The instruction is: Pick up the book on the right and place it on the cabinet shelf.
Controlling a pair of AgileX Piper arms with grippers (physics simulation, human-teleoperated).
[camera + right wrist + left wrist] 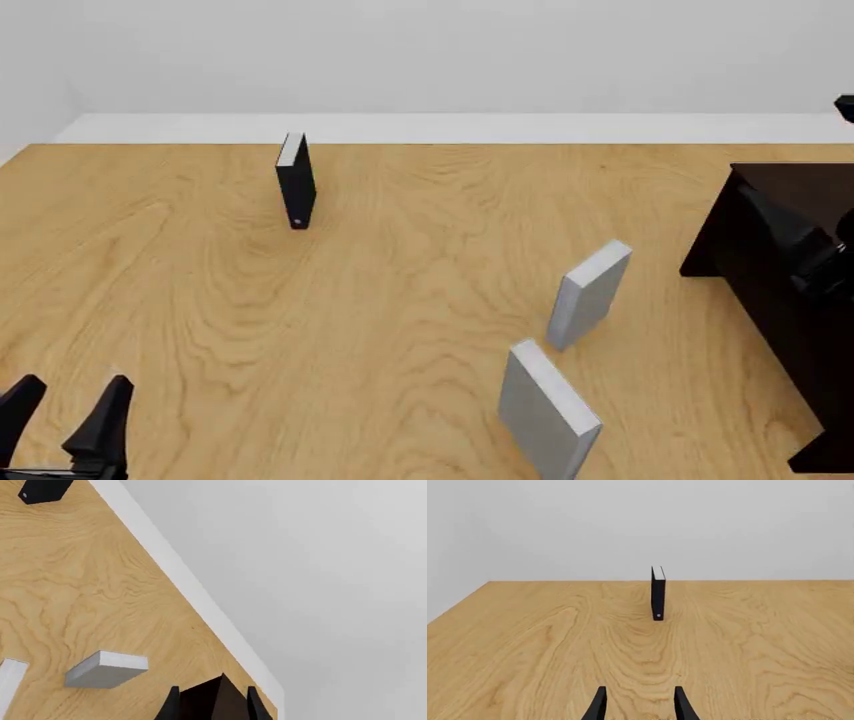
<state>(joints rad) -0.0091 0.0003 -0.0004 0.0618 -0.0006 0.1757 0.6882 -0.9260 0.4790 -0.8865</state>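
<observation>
Three books stand upright on the wooden table point(400, 280): a black book point(295, 180) far back on the left, and two grey ones toward the right. Of the grey pair, the book point(589, 294) nearer the cabinet point(787, 300) looks to be the one meant by the task, since it stands furthest right; the second grey book point(547, 410) is just in front of it, closer to the arms. The target book is untouched, tilted a little, well apart from both grippers and short of the dark cabinet at the right edge. The left gripper point(64, 415) hangs low at the near left corner with its fingers spread and nothing between them. The right gripper point(212, 705) shows in its own wrist view, fingers apart, empty, with a corner of the cabinet visible between them; the front view shows its dark fingers at the right edge against the cabinet. The pick-up has not begun, so the job appears to be at the approach stage. The next move likely calls for the right arm to swing back over the table, line its open fingers across the book's thin sides, and descend without knocking the neighbouring grey book.
</observation>
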